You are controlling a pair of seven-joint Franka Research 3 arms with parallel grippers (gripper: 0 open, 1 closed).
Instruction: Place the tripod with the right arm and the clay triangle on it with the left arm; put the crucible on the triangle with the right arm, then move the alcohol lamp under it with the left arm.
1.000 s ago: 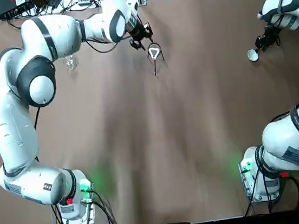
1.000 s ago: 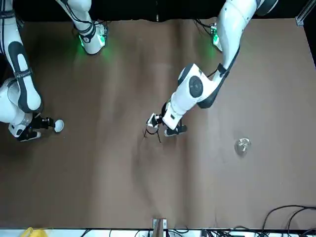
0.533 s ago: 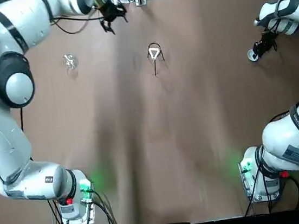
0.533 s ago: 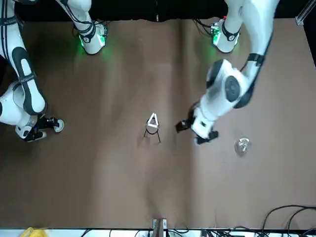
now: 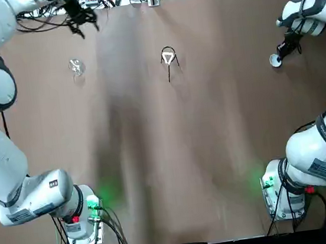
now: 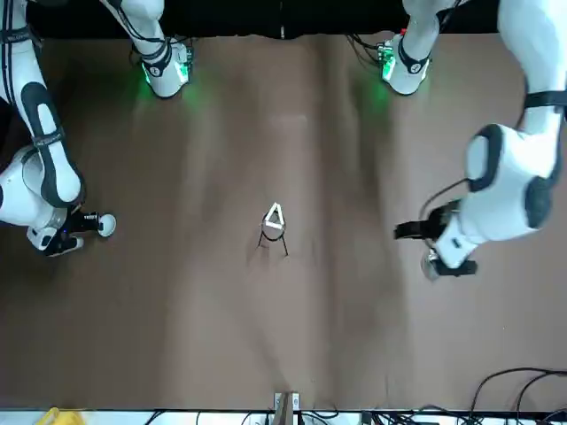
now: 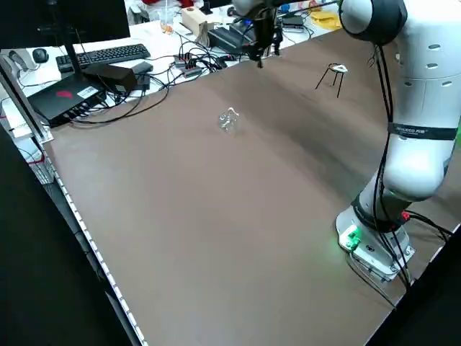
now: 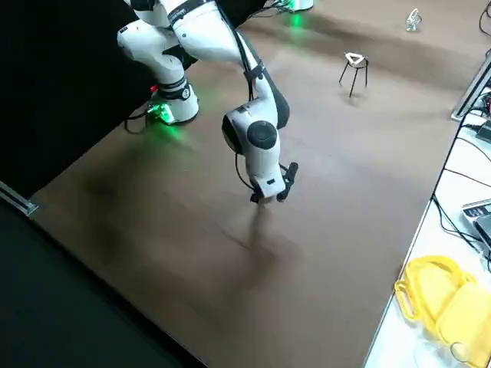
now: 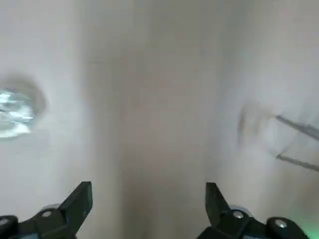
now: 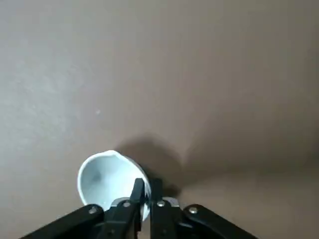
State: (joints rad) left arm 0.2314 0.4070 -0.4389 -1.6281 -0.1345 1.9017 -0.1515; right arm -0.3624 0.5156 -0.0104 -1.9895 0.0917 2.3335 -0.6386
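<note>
Top view: tripod upright on table, clay triangle on its ring; steps 1–2 appear done. Crucible at approx. 3 o'clock of tripod, in R gripper; lamp at approx. 9 o'clock, not under stand. L gripper at approx. 10 o'clock of tripod, near table's far edge. Left: crucible onto triangle, then lamp beneath.

Front view: crucible at approx. 9 o'clock of tripod, well apart; lamp at 3–4 o'clock, partly hidden by L gripper.

L side view: lamp stands free of any grip; cables lie beyond, about the table edge. L gripper near them; snag risk if it strays outward (judged).

R side view: no obstacle seen betw. R gripper and tripod. Yellow tray off the table, out of the way.

L wrist view: fingers spread wide, nothing betw. them.

R wrist view: fingers clenched on crucible wall, cup tilted; prob. needs levelling before set-down. Triangle small, so centring matters; a knock could shift it.
</note>
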